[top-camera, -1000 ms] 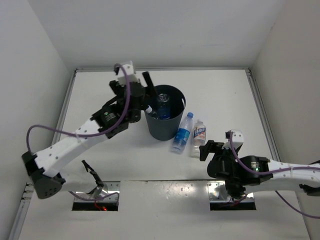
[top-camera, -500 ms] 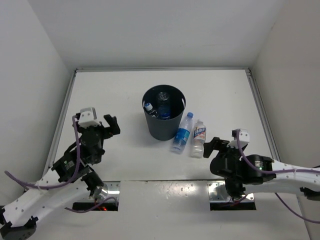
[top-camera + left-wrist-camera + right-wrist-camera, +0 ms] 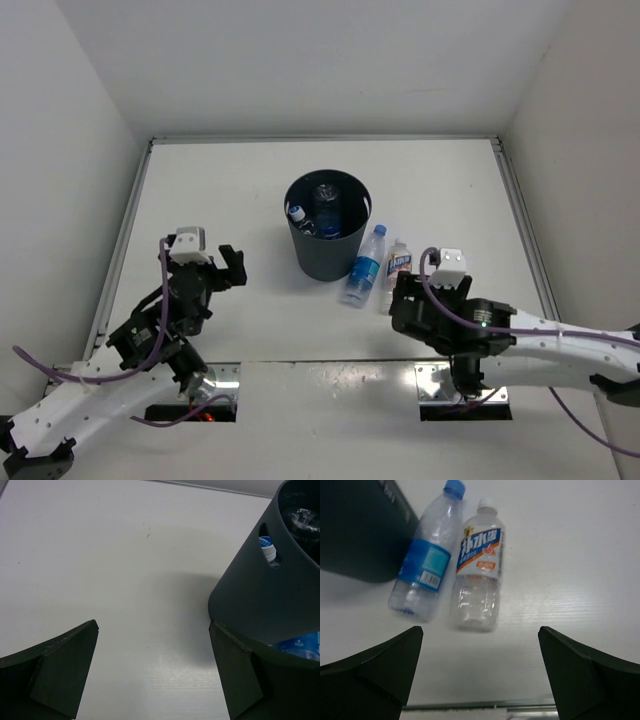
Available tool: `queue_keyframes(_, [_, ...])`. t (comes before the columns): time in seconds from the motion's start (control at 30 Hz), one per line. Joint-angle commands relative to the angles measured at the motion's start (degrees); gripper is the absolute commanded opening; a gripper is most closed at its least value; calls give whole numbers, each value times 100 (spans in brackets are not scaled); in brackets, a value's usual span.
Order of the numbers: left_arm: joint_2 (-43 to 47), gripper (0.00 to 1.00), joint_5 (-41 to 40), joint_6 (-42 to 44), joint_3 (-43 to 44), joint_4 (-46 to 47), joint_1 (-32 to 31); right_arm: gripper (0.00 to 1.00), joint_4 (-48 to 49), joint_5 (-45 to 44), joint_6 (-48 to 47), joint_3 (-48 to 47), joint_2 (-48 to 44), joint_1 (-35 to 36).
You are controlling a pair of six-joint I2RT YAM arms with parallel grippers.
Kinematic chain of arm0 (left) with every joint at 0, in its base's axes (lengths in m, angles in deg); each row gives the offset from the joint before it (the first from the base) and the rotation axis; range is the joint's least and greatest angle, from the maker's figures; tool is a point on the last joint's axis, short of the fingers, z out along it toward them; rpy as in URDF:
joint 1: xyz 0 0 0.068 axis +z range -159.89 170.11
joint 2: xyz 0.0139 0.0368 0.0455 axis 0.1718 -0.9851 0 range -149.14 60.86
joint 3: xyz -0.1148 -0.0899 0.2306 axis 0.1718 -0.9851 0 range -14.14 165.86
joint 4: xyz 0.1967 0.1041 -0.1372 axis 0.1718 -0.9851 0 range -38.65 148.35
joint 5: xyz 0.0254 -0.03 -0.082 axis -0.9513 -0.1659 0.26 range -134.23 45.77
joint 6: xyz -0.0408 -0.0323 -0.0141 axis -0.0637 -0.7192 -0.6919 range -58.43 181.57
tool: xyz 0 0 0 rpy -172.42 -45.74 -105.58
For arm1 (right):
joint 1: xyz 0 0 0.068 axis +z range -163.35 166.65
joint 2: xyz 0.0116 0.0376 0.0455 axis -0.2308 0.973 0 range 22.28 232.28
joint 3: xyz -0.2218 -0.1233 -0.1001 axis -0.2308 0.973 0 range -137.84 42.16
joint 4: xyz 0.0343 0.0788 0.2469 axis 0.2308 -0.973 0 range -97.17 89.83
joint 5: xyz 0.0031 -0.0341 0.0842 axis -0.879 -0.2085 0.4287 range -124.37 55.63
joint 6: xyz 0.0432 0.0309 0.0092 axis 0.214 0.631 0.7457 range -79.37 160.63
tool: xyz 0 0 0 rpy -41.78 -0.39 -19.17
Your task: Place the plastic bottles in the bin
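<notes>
The dark bin (image 3: 327, 245) stands mid-table with two plastic bottles inside, one blue-labelled and one blue-capped (image 3: 298, 214). Two more lie side by side right of it: a blue-label bottle (image 3: 362, 266) (image 3: 427, 560) against the bin (image 3: 365, 530), and a white-blue-label bottle (image 3: 399, 263) (image 3: 479, 565). My right gripper (image 3: 400, 292) (image 3: 480, 630) hovers open just short of their bases, holding nothing. My left gripper (image 3: 234, 266) (image 3: 153, 625) is open and empty left of the bin (image 3: 270, 585).
White walls close the table at the back and both sides. A metal strip with two cut-outs (image 3: 192, 402) (image 3: 462, 392) runs along the near edge by the arm bases. A rim notch in the bin shows a bottle cap (image 3: 267, 550).
My left arm has pulled back from over the bin to the near left, its gripper still open. My right gripper has barely moved, still near the two lying bottles.
</notes>
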Motion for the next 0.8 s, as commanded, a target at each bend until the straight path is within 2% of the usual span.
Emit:
queue_keyframes(0.0, [-146, 100, 70, -114, 89, -47, 27, 100, 661, 288, -883, -124, 103, -804])
queue_keyframes(0.03, [-198, 100, 70, -114, 150, -99, 27, 100, 959, 454, -1234, -54, 8, -1103])
queue_keyframes(0.07, [-198, 100, 70, -167, 150, -100, 27, 100, 1650, 1039, -2073, 34, -211, -1819])
queue_keyframes(0.1, [-198, 100, 70, -167, 150, -100, 27, 100, 1944, 1402, -2429, 191, -309, -2235])
queue_keyframes(0.13, [-198, 100, 70, -167, 150, -161, 27, 100, 2147, 2127, -2711, 193, -379, -3127])
queue_keyframes(0.2, [-138, 100, 70, -219, 150, -161, 27, 100, 2403, 2939, -3353, 254, -380, -4133])
queue_keyframes(0.23, [-67, 100, 70, -220, 150, -161, 27, 100, 2404, 3813, -3556, 254, -319, -4634])
queue_keyframes(0.27, [-67, 100, 18, -272, 150, -161, 27, 100, 2508, 4083, -3784, 324, -240, -5222])
queue_keyframes(0.3, [-6, 100, -35, -273, 150, -222, 27, 100, 2509, 3955, -3786, 325, -100, -5115])
queue_keyframes(0.37, [-5, 100, -35, -334, 150, -223, 27, 100, 2571, 4348, -3874, 272, 137, -5052])
queue_keyframes(0.53, [-5, 100, 79, -334, 150, -223, 27, 100, 2623, 4656, -3874, 219, 911, -5052])
queue_keyframes(0.67, [-58, 100, 79, -334, 150, -223, 27, 100, 2299, 4972, -3874, -105, 2094, -5130])
queue_keyframes(0.77, [-58, 100, 79, -334, 150, -223, -26, 100, 2245, 5279, -3927, -238, 2467, -5131])
